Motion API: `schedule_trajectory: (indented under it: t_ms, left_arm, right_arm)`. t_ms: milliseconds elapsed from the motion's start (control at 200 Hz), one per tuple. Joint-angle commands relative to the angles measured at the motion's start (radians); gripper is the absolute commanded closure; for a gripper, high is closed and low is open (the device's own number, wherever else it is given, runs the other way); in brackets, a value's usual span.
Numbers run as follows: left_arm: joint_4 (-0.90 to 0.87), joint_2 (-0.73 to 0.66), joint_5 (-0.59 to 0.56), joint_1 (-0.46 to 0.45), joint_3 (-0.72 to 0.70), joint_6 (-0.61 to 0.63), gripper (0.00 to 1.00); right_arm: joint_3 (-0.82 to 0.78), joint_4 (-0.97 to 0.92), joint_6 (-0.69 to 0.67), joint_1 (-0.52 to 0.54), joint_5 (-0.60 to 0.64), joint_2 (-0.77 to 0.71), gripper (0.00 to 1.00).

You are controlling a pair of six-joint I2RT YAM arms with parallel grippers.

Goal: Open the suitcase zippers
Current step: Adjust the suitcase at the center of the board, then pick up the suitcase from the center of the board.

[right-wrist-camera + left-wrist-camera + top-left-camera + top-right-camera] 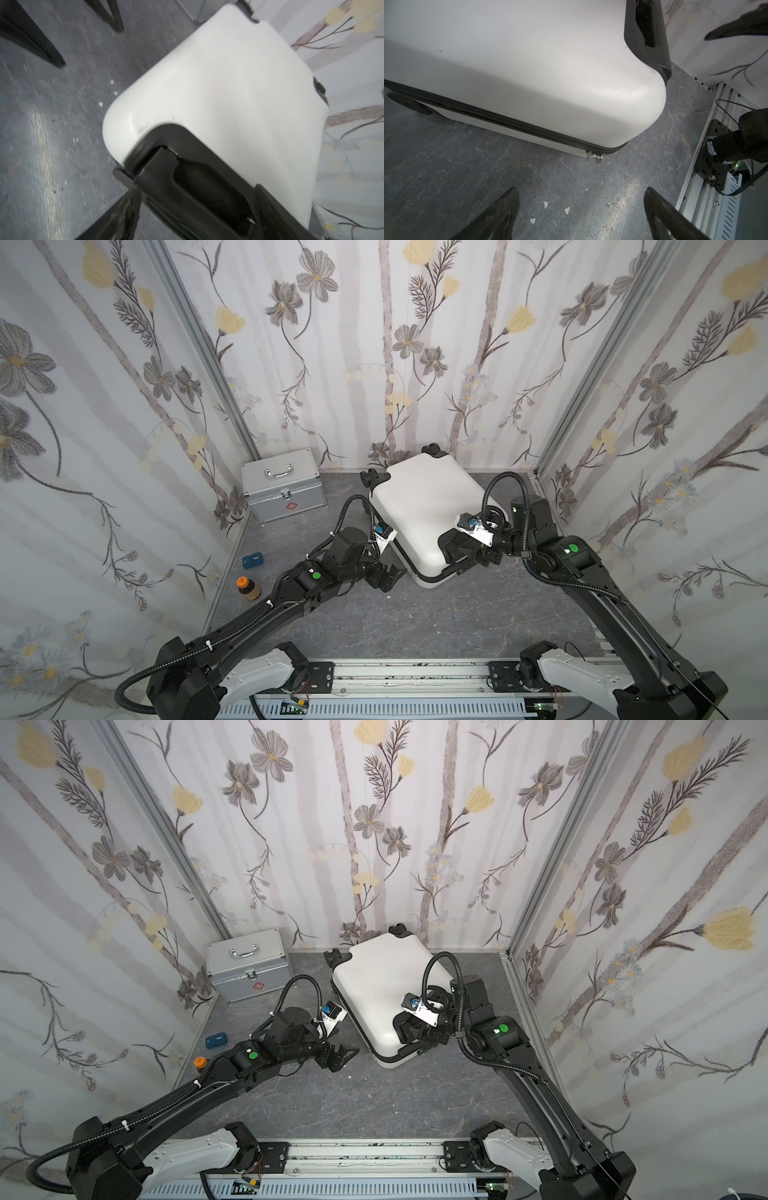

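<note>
Left gripper (579, 189) spread, zipper pulls (593, 155) just ahead at suitcase (529, 62) seam; right gripper (196, 187) spread astride handle panel (207, 166); silver case (282, 485): red cross (292, 505)

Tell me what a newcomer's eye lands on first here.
The white suitcase lies flat at the middle back of the grey table, zipper shut, its pulls at the near corner. The left gripper hangs open beside that corner, and the right gripper straddles the black handle panel. A silver case sits back left.
</note>
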Motion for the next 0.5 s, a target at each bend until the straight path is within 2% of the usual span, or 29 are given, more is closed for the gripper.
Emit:
schedule_trajectory:
  t_ms: [0, 60, 290, 500]
  left_arm:
    - [-0.016, -0.008, 0.049, 0.000, -0.016, 0.048, 0.05]
    - [-0.002, -0.012, 0.037, 0.001, -0.027, 0.045, 0.05]
    - [-0.008, 0.023, 0.026, 0.001, -0.024, 0.051, 0.05]
    - [0.044, 0.020, 0.038, -0.001, -0.043, 0.043, 0.05]
  right_arm:
    - [0.066, -0.151, -0.288, 0.004, 0.080, 0.074, 0.22]
    - [0.104, -0.183, -0.304, 0.009, 0.054, 0.119, 0.26]
    - [0.207, -0.321, -0.305, 0.068, 0.121, 0.265, 0.34]
    - [0.191, -0.317, -0.280, 0.095, 0.145, 0.275, 0.37]
